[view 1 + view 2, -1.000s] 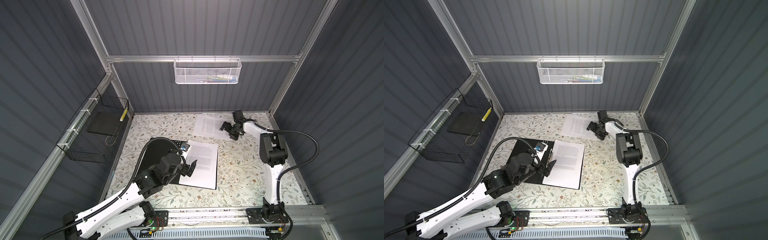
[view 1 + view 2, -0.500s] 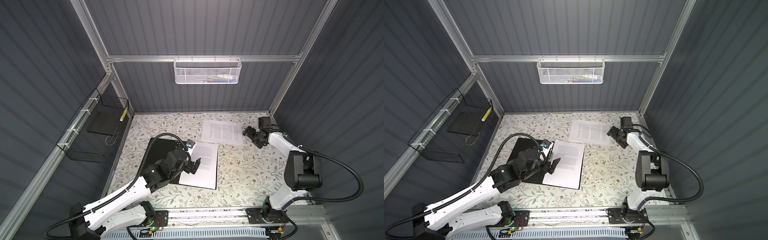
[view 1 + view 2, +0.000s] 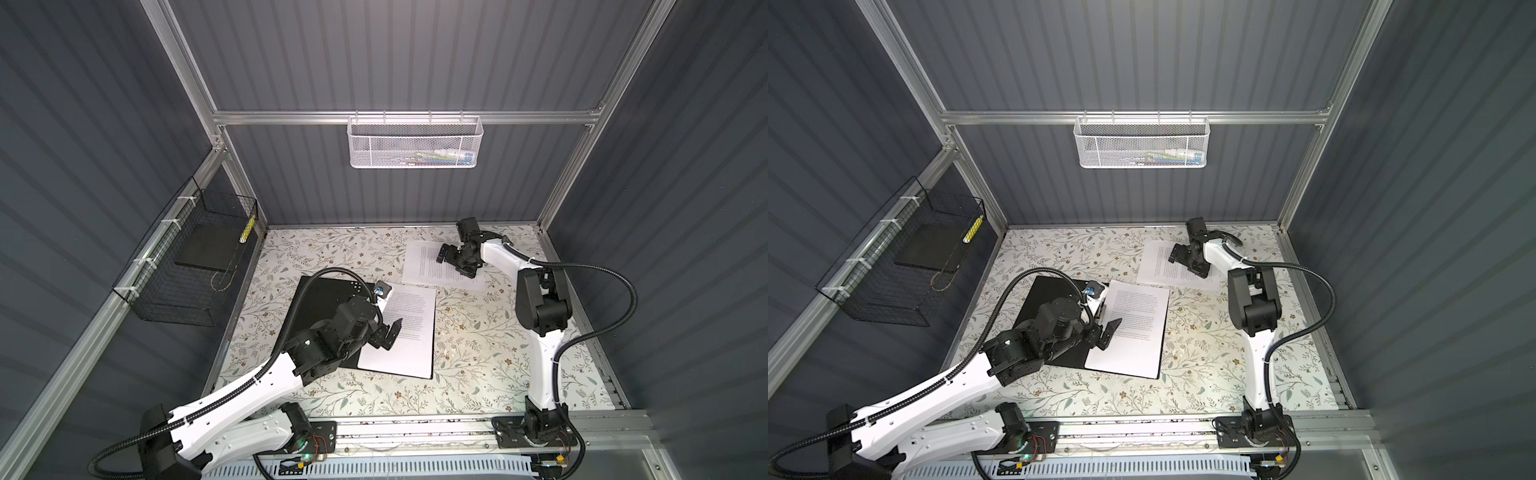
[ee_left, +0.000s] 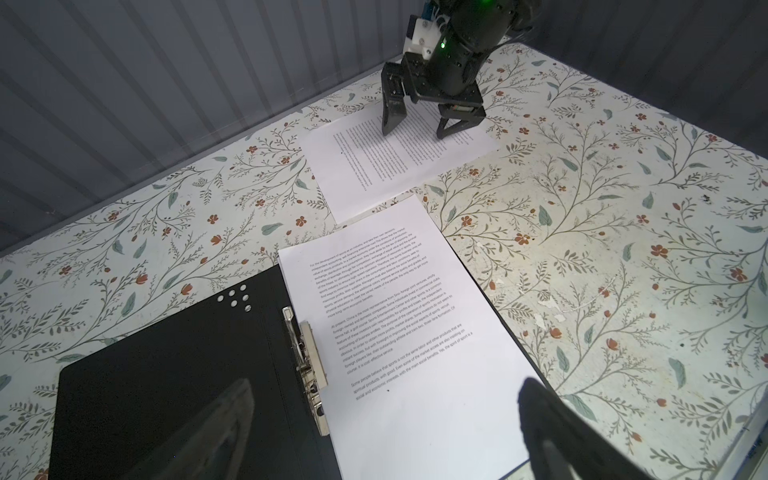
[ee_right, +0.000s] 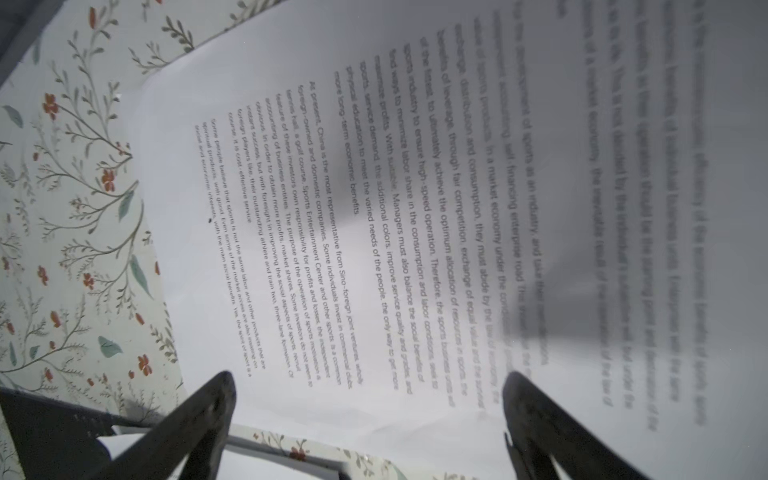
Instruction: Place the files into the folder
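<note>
The right claw (image 3: 456, 263) stands wide open and holds nothing. Both its fingertips point down at a loose printed sheet (image 3: 426, 266) that lies flat directly beneath it on the flowered tabletop (image 3: 478, 353). Whether the tips actually press on the paper cannot be told. In the right wrist view, the black fingers (image 5: 208, 407) straddle the sheet's text.

The folder (image 3: 324, 295) lies open just beyond that sheet's edge, on the side towards the robot's base and to the claw's left. Its black inside faces up, and another printed sheet (image 3: 411, 332) lies on its right half. The corner of this second sheet meets or nearly meets the loose sheet, though an overlap cannot be made out. In the left wrist view, the metal spine clip (image 4: 309, 365) runs along the second sheet's inner edge.

The left claw (image 3: 390, 334) is also spread open and empty. It hangs over that inner edge near the clip, and its arm crosses the folder's bare black half. This places it above the folder, on the line from the right claw to the spine.

A white mesh basket (image 3: 415, 143) hangs on the back wall, high above and behind the right claw. A black wire basket (image 3: 187, 266) is fixed to the side wall well to the left of the left claw, and it holds a dark flat slab.
</note>
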{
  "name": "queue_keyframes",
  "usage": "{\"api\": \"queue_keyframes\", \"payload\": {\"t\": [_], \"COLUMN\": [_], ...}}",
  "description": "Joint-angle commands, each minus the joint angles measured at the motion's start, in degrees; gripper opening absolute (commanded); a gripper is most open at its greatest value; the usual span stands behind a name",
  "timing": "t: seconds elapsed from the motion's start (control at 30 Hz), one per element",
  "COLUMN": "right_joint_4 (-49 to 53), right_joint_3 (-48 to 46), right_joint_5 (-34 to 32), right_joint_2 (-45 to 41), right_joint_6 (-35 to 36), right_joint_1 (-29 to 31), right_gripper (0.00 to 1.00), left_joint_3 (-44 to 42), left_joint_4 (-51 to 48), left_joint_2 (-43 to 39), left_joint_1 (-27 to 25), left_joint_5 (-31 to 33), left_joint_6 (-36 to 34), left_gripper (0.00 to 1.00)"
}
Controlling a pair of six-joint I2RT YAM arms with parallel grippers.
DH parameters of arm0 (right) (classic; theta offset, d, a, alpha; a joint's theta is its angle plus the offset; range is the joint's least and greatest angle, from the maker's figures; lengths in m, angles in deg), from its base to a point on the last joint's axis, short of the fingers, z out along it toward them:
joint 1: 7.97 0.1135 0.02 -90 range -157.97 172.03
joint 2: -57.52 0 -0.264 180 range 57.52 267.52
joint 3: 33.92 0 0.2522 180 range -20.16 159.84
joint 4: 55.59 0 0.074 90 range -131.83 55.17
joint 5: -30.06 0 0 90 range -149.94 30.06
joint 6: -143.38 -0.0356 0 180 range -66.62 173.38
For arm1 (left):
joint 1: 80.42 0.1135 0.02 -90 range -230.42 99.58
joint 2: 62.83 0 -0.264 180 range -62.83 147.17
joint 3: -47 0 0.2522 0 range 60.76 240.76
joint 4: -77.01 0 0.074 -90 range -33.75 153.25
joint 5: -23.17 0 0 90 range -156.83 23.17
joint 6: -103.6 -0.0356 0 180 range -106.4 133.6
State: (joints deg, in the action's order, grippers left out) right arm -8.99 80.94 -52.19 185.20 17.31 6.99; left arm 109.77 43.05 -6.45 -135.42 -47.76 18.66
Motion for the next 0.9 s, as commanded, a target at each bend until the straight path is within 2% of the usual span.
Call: {"api": "queue_keyframes", "payload": {"t": [0.0,0.27,0.57,0.73,0.87], "right_joint_4": [3.27,7.15,0.56,-2.78,-4.47], "right_joint_3": [1.87,-0.34,-17.78,-27.70,-34.90], "right_joint_5": [0.04,-4.76,-3.81,-2.96,-1.69], "right_joint_2": [1.03,0.52,-10.52,-17.54,-23.39], "right_joint_6": [-1.68,-5.34,-6.05,-6.05,-5.08], "right_joint_1": [0.59,-1.86,-10.71,-16.73,-20.21], "right_gripper": [0.99,0.99,0.99,0.99,0.99], "left_joint_3": [-0.72,-0.76,1.14,5.37,10.63], "left_joint_4": [0.26,0.51,0.79,-0.36,-0.56], "left_joint_2": [-1.01,-1.27,-0.17,3.08,10.01], "left_joint_1": [0.42,0.42,0.42,0.37,0.42], "left_joint_5": [0.65,0.69,0.31,-3.37,-10.21], "left_joint_6": [-1.15,-1.32,-0.15,1.17,1.21], "left_gripper": [1.00,1.00,1.00,1.00,1.00]}}
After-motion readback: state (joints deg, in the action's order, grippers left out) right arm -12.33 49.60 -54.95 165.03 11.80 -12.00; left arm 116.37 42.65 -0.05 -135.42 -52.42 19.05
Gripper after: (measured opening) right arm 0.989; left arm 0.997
